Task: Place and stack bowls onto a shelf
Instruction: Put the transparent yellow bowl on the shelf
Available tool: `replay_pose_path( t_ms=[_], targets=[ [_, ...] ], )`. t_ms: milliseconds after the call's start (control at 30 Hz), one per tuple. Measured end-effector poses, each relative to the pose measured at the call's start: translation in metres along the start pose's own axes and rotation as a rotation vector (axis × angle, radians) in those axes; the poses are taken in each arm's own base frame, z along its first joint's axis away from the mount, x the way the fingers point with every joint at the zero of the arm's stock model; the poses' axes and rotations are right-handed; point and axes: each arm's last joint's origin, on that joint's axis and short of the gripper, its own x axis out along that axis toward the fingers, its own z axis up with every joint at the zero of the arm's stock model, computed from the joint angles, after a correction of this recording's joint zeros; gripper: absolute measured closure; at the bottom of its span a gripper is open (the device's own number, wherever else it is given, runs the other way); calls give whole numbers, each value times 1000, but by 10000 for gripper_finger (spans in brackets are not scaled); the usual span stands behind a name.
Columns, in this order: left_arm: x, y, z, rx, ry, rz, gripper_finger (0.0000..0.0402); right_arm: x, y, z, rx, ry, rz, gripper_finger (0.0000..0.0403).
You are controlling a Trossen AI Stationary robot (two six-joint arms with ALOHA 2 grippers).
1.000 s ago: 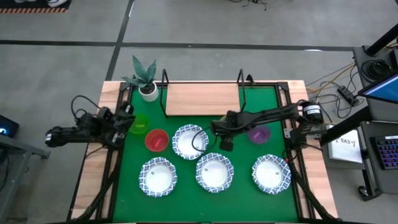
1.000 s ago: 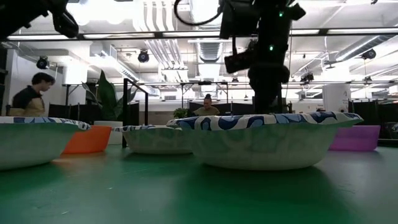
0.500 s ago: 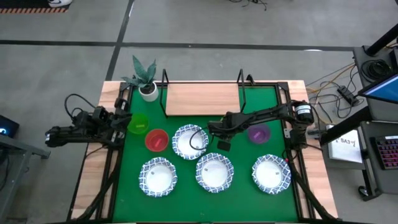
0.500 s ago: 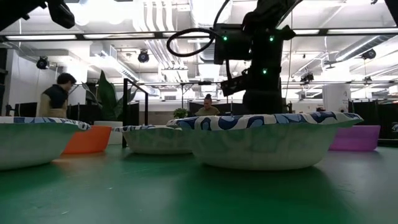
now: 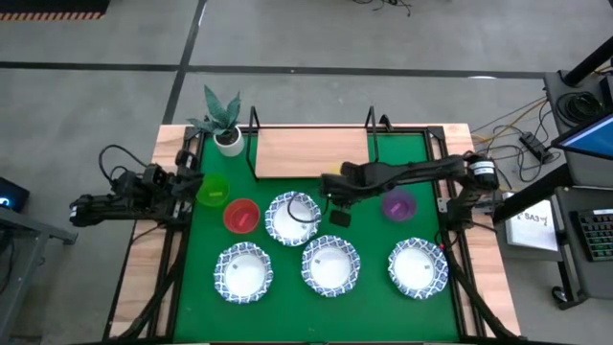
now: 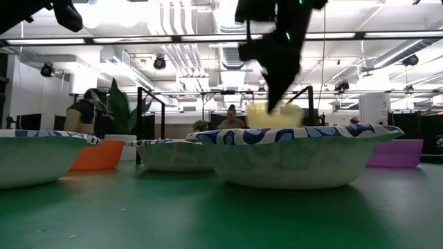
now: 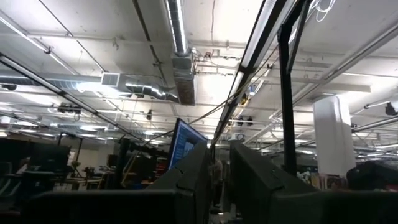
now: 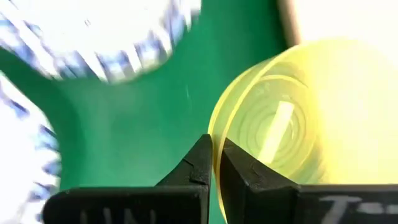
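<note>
No legible writing noted. I see right gripper [image 8: 214, 163] pinching translucent ribbed yellow bowl [image 8: 292, 118]; left gripper [image 7: 219, 171] nearly closed, empty.

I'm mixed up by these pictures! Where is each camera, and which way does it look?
High view: above the table, looking straight down; both arms, left pincer, right pincer near the shelf.
Low view: at tabletop height, looking level past a patterned bowl; right arm above.
Left wrist view: on the left arm, facing the ceiling; its pincer shows.
Right wrist view: facing down; its pincer grips the yellow bowl.
Shared: low and right wrist views both show that bowl.
</note>
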Motion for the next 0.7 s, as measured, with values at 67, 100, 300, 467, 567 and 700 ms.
replay_pose_path(
  t_ms=[67, 100, 300, 467, 567, 700],
  targets=[
    [0, 1, 0, 1, -1, 24, 349, -10, -4, 13, -29, -97, -13, 394],
    [0, 1, 0, 1, -2, 35, 349, -13, -6, 20, -46, -144, -19, 394],
    [0, 1, 0, 1, -3, 49, 349, -11, -28, 57, -121, -437, -78, 394],
    [0, 1, 0, 3, -3, 49, 349, 14, -47, 82, -113, -618, -143, 394],
    [0, 1, 0, 4, -5, 51, 349, 33, -55, 94, -85, -701, -167, 394],
    [0, 2, 0, 4, -5, 56, 349, 60, -59, 105, -75, -708, -162, 394]
  ],
)
